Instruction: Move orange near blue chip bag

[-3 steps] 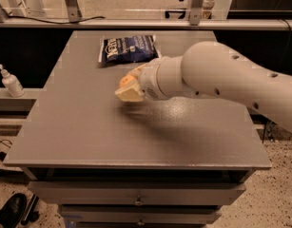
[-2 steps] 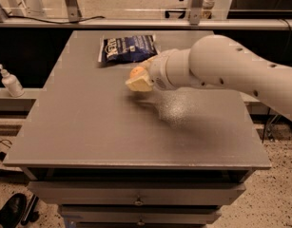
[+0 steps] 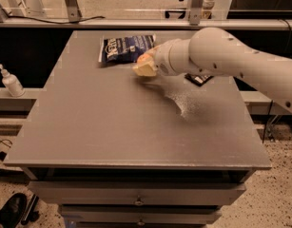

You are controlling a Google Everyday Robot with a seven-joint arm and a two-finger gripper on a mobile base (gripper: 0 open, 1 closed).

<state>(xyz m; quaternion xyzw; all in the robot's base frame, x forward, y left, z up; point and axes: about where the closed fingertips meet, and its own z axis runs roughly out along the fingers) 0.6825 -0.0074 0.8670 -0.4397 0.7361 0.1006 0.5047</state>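
The blue chip bag (image 3: 128, 48) lies at the far side of the table (image 3: 102, 127). Just beside its right end is the gripper (image 3: 145, 68), clenched on the orange (image 3: 142, 59) — carried there from mid-table in about 2 seconds. The orange looks near enough — only the release seems left.

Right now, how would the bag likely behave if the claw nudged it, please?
The bag looks flat and crinkly, so it would probably slide and crumple, not roll. It seems light; the claw, just beside it holding the orange, could easily shove it.
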